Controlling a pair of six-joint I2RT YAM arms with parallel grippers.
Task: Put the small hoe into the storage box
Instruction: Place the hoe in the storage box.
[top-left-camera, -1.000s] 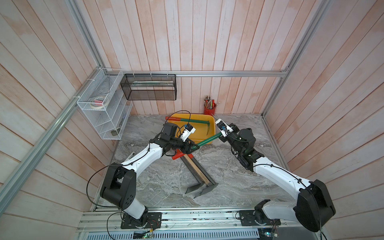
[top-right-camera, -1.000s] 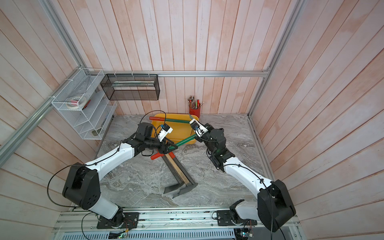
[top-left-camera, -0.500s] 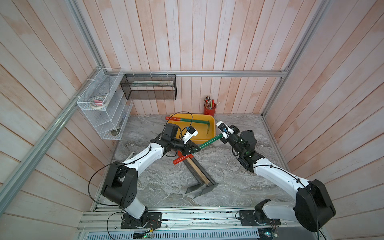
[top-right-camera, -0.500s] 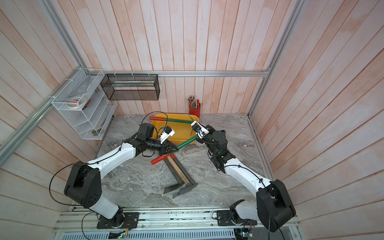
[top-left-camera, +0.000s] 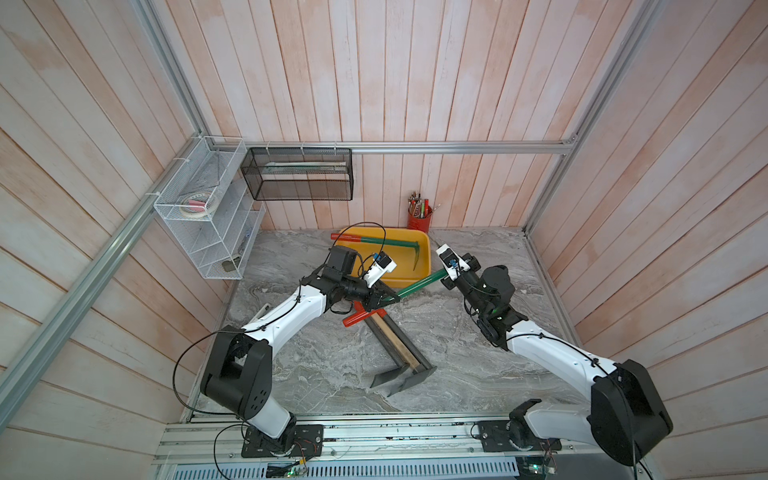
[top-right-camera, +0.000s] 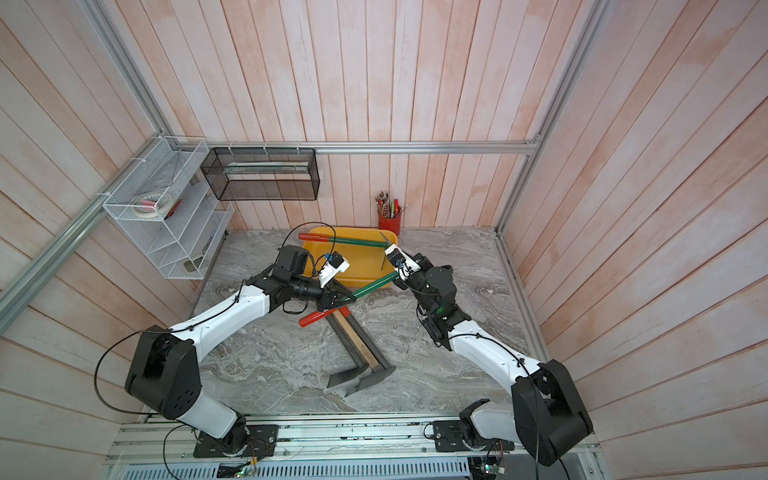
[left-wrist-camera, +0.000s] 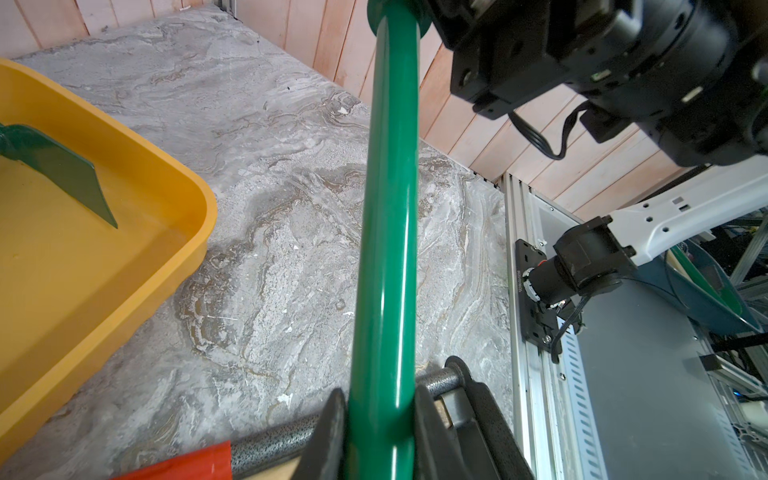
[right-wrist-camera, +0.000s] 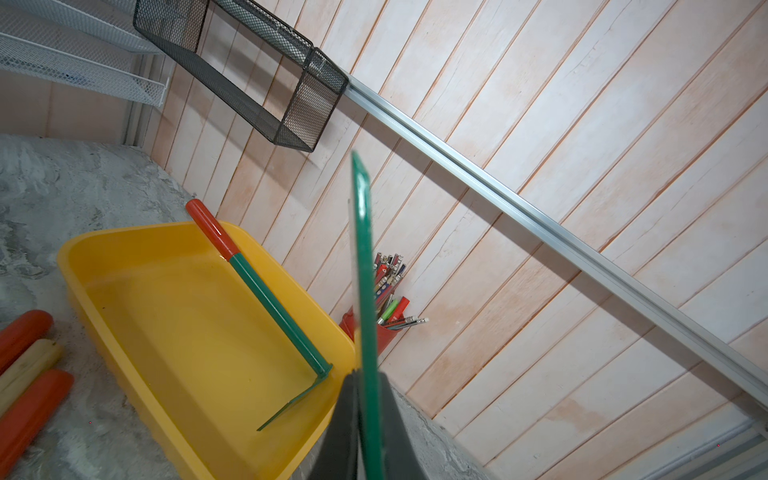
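Both claws grip hoe (top-left-camera: 415, 286) — L claw (top-left-camera: 384, 300) on shaft near red grip, R claw (top-left-camera: 446, 276) pinching blade; shaft lies diagonal, box (top-left-camera: 400, 267) just beside blade end.

1. Pale pinkish wooden planks (top-left-camera: 415, 83) clad the back wall and both side walls.
2. A silver aluminium rail (top-left-camera: 457, 147) crosses the back wall, and similar posts rise in the two back corners.
3. The floor surface (top-left-camera: 457, 353) is grey stone-look with marbled veining.
4. A black mesh basket (top-left-camera: 299, 193) hangs on the back wall just under the rail, beside a white wire rack (top-left-camera: 216, 253) fixed to the adjoining side wall.
5. A red cup of pencils (top-left-camera: 419, 222) stands against the back wall.
6. The light is even and soft, and the shadows are faint.
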